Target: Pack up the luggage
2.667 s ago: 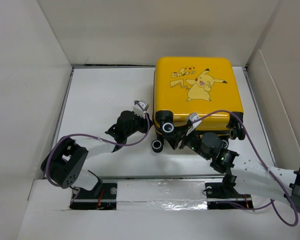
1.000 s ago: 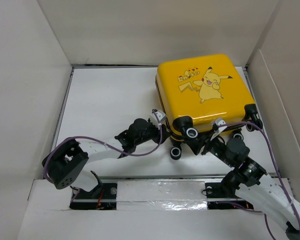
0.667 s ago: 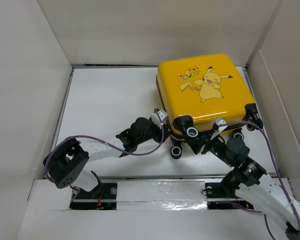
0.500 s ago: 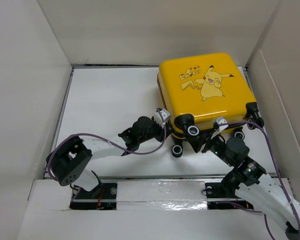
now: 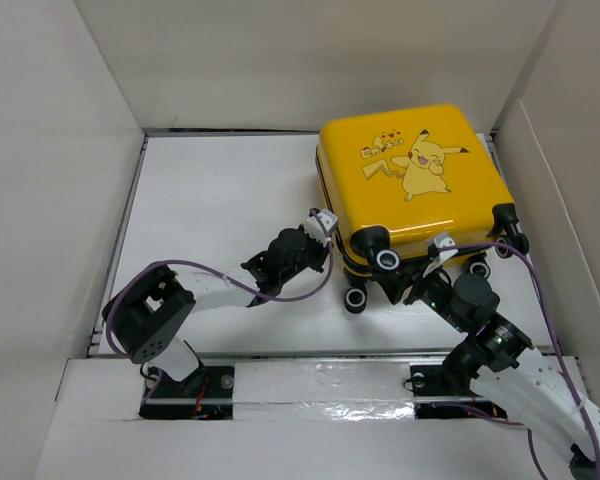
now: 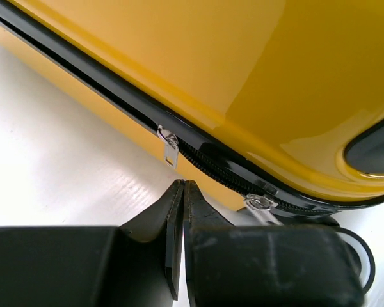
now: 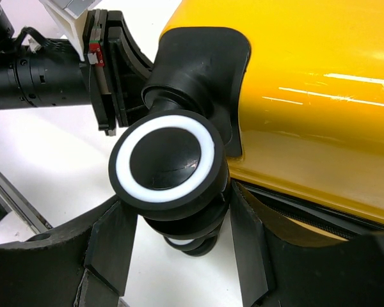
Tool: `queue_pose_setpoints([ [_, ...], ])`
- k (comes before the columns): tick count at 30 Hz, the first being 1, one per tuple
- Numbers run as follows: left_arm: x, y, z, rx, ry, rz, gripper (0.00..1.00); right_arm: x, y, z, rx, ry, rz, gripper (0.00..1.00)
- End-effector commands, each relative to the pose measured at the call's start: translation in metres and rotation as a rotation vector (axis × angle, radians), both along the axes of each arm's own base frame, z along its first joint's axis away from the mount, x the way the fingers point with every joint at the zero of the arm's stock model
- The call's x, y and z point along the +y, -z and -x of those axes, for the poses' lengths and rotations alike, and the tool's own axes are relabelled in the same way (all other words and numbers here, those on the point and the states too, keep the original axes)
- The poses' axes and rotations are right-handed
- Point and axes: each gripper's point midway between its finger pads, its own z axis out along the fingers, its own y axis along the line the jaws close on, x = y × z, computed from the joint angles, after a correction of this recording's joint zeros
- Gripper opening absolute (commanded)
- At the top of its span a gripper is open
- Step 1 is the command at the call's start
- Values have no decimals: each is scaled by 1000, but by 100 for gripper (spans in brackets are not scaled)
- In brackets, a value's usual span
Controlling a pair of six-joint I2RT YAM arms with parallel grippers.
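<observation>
The luggage (image 5: pixel 410 170), a yellow hard-shell case with a Pikachu print, lies flat and closed at the back right of the white table. My left gripper (image 5: pixel 331 247) is shut and empty at its near-left corner. In the left wrist view the shut tips (image 6: pixel 182 187) sit just below the black zipper line, between two metal zipper pulls (image 6: pixel 168 146) (image 6: pixel 262 204), touching neither. My right gripper (image 7: pixel 179 199) grips a black, white-ringed wheel (image 7: pixel 165 160) at the luggage's near edge, one finger on each side. The right gripper (image 5: pixel 390 277) shows beside that wheel (image 5: pixel 384 261) from above.
Tall white cardboard walls (image 5: pixel 90 130) box in the table on the left, back and right. A taped ledge (image 5: pixel 310 385) runs along the near edge by the arm bases. Purple cables (image 5: pixel 525 290) loop from both wrists. The luggage's right side is close to the right wall.
My left gripper has closed from partly open to shut and moved up and right along the luggage's near-left corner. The luggage and my right gripper have moved right, and the luggage has turned a little.
</observation>
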Motion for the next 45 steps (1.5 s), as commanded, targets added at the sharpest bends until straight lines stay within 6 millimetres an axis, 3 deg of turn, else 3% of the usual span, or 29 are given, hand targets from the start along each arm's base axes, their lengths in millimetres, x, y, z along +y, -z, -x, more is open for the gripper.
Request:
queue_pose_setpoints([
  [1, -9, -46, -13, -104, -16, 89, 0, 12, -35, 8, -79, -76, -97, 0],
  [10, -15, -34, 17, -21, 131, 71, 0, 10, -38, 5, -89, -56, -100, 0],
  [11, -14, -28, 21, -7, 141, 61, 7, 10, -37, 4, -87, -52, -96, 0],
  [16, -14, -24, 25, -1, 162, 58, 19, 12, -40, 2, -93, -53, -97, 0],
  [24, -27, -34, 21, -12, 200, 67, 19, 18, -34, 3, -76, -89, -82, 0],
  [27, -15, -28, 19, -7, 146, 43, 13, 17, -34, 2, -78, -79, -83, 0],
  [29, -3, -18, 21, 17, 100, 21, 3, 17, -40, 1, -99, -75, -101, 0],
  [30, 0, -24, 24, 8, 100, 39, 2, 17, -40, 0, -100, -73, -100, 0],
  [37, -2, -34, 43, 23, 175, 107, 4, 19, -41, -1, -103, -77, -98, 0],
  [39, -10, -35, 47, 34, 220, 113, 10, 19, -40, 0, -100, -80, -97, 0],
  [41, -15, -33, 47, 48, 234, 107, 15, 19, -40, 0, -99, -83, -98, 0],
  [45, -21, -31, 37, 43, 221, 89, 15, 17, -42, 0, -103, -77, -100, 0],
])
